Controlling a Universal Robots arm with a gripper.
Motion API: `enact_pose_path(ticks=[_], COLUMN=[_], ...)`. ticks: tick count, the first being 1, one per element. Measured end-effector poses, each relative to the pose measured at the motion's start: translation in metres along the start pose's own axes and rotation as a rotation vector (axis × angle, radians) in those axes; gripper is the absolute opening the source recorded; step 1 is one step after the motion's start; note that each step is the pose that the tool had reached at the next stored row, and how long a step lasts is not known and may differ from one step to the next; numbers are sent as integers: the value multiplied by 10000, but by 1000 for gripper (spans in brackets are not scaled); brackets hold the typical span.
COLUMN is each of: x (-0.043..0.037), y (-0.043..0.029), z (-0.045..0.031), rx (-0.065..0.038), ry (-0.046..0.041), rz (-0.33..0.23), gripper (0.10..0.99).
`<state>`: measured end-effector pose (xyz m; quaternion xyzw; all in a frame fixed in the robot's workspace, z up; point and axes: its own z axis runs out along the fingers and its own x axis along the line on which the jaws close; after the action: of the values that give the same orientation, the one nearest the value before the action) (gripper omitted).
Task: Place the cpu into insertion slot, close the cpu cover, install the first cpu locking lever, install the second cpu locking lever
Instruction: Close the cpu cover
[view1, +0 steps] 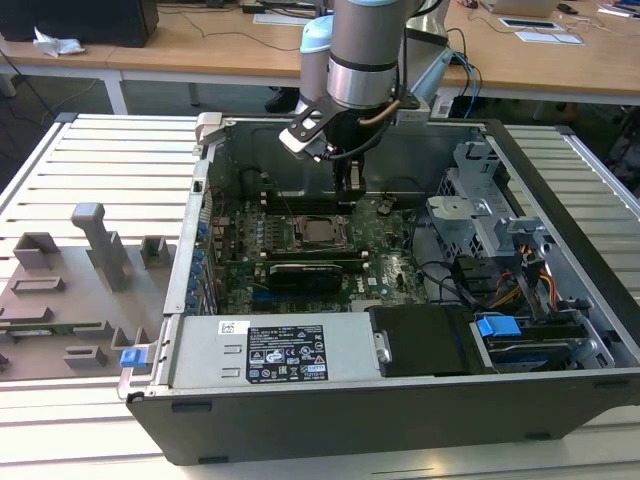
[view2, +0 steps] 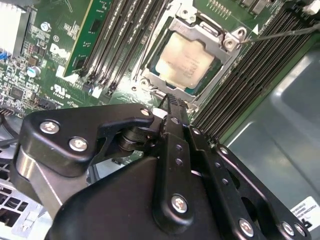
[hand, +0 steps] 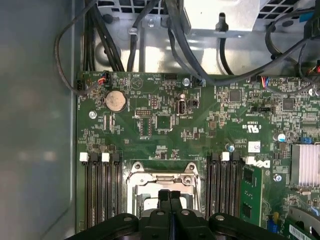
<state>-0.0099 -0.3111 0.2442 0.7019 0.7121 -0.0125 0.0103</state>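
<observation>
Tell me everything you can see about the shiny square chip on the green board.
The cpu is a flat square chip with a pale silvery-beige metal top carrying faint print. It lies level on the green motherboard, between rows of black memory slots. The silver cpu cover frames it, overlapping its edges. The gripper sits near one side; contact cannot be told.
</observation>
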Motion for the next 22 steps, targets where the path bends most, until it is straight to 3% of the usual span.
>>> enact_pose_path(ticks=[14, 22], x=[4, 4], y=[-203, -252], z=[15, 20], rx=[0, 0], ry=[1, -1], rz=[1, -2], gripper=[106, 106])
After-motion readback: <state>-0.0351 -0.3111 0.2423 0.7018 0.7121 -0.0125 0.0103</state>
